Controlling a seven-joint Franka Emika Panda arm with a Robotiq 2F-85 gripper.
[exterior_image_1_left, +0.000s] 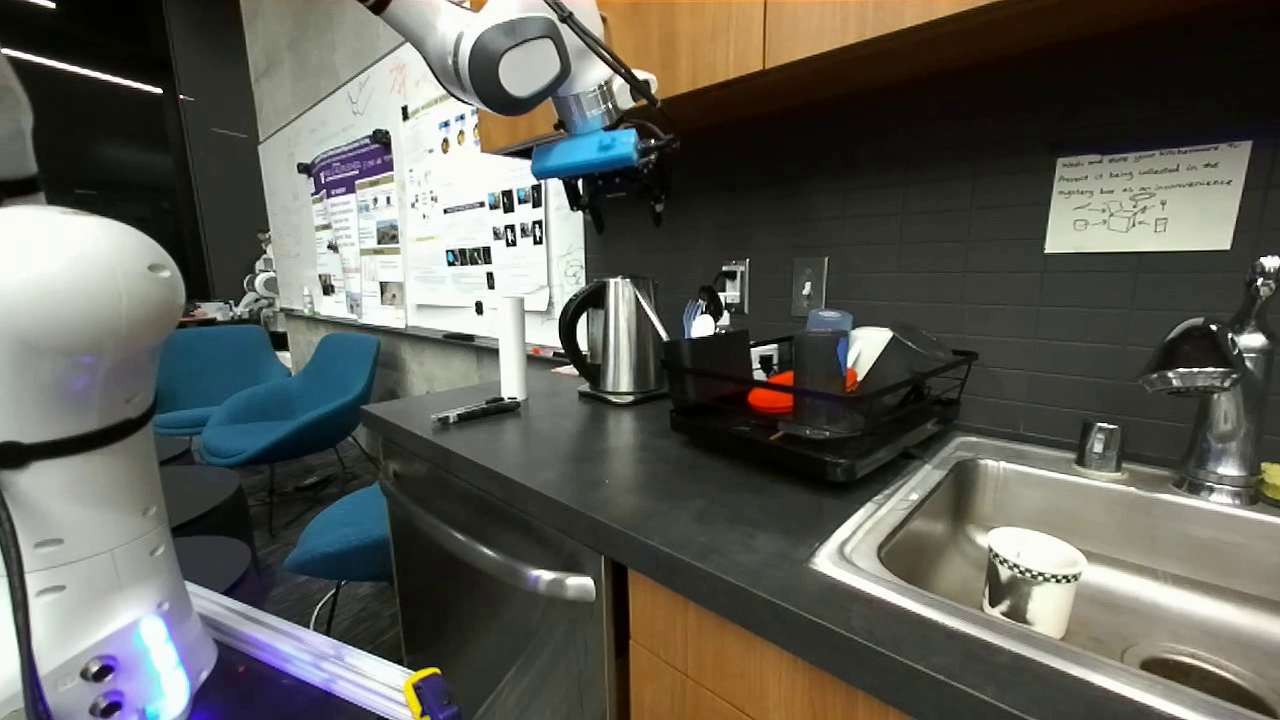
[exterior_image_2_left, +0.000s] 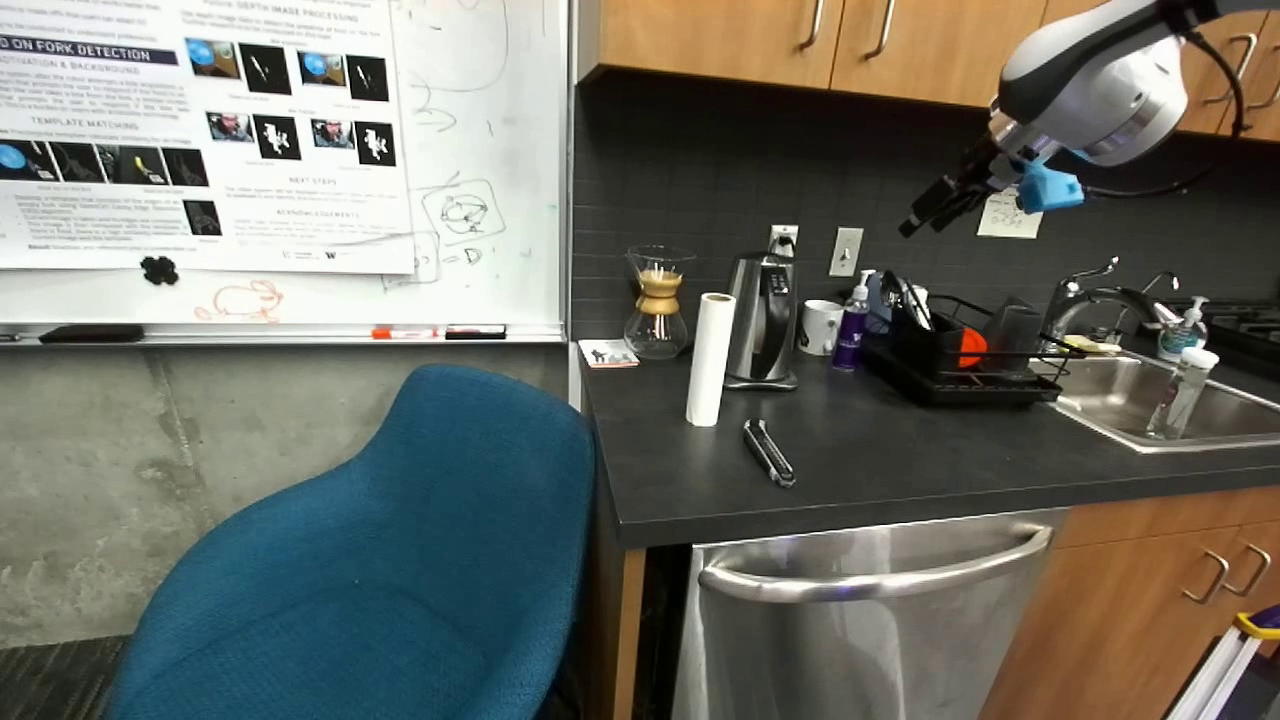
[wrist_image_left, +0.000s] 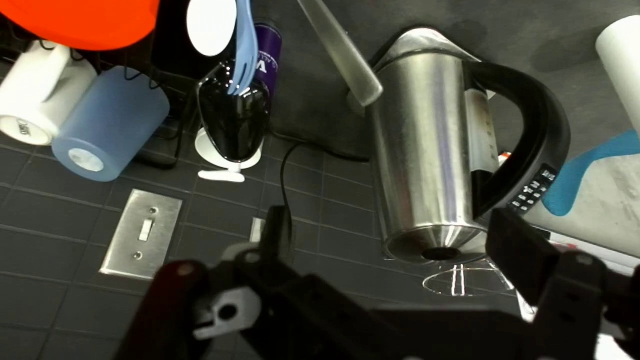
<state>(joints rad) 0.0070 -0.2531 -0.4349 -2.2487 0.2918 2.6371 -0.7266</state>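
Note:
High above the counter (exterior_image_1_left: 650, 470), my gripper (exterior_image_1_left: 628, 214) hangs open, its black fingers spread with nothing between them. Below it stands a steel kettle (exterior_image_1_left: 628, 340) with a black handle, upright on its base. The wrist view shows that kettle (wrist_image_left: 425, 140) beyond the gap of the gripper (wrist_image_left: 391, 222), apart from both fingers. A white cylinder (exterior_image_2_left: 710, 360) stands beside the kettle, and a narrow black object (exterior_image_2_left: 768, 453) lies in front. Behind them is a glass carafe (exterior_image_2_left: 657, 310) with a wooden collar; only its rim shows past the kettle in the wrist view.
A black dish rack (exterior_image_1_left: 820, 455) holds an orange item (exterior_image_2_left: 972, 347), cups and utensils. Between kettle and rack stand a white mug (exterior_image_2_left: 821, 327) and a purple bottle (exterior_image_2_left: 850, 330). A checkered cup (exterior_image_1_left: 1030, 590) sits in the sink (exterior_image_1_left: 940, 500). Wooden cabinets (exterior_image_1_left: 690, 50) overhang the counter.

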